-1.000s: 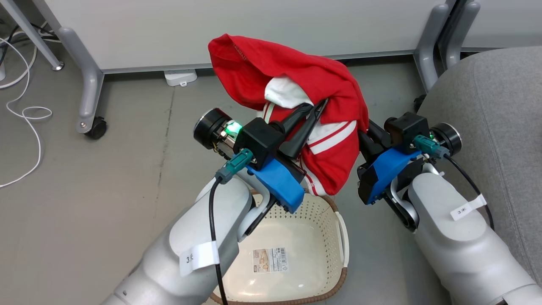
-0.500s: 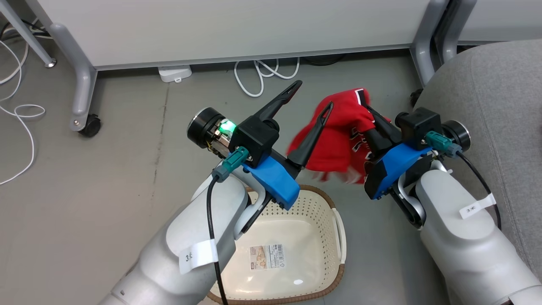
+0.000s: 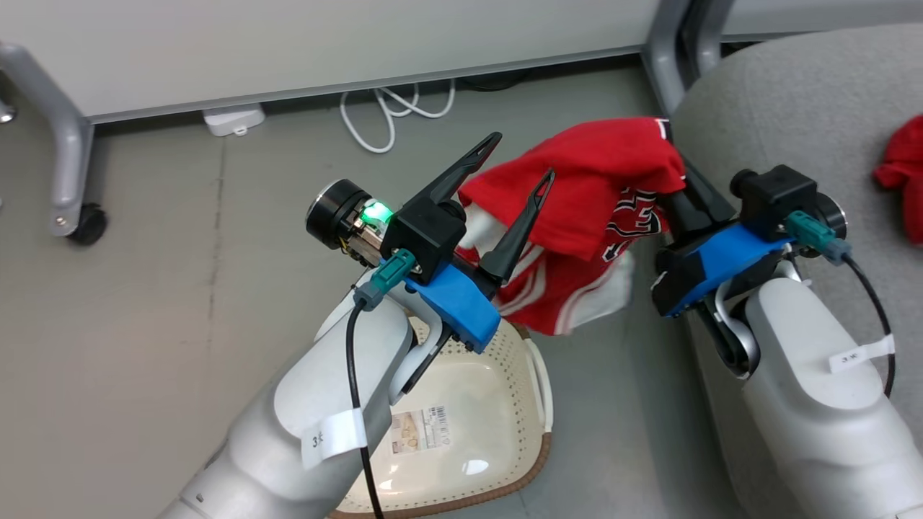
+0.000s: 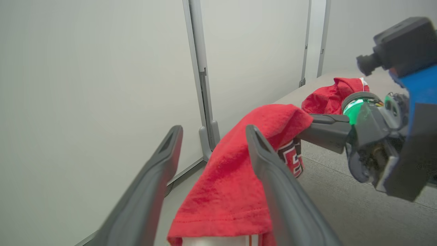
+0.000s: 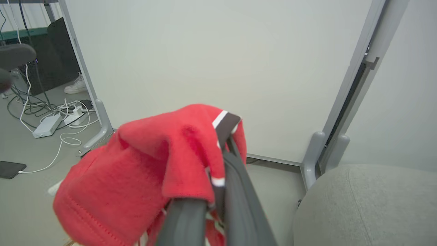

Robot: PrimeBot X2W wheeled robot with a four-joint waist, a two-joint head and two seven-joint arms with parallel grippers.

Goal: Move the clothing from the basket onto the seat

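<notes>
A: Gripping what, that right pincer (image 3: 683,182)?
B: Clenched on the jersey (image 3: 598,162). The left pincer (image 3: 523,155) is released, fingers wide.
A: And the jersey?
B: Hanging in air just right of the basket (image 3: 539,376), at the sofa's (image 3: 793,94) edge. Farther right of the basket, a second jersey (image 3: 903,173) lies on the sofa.
</notes>
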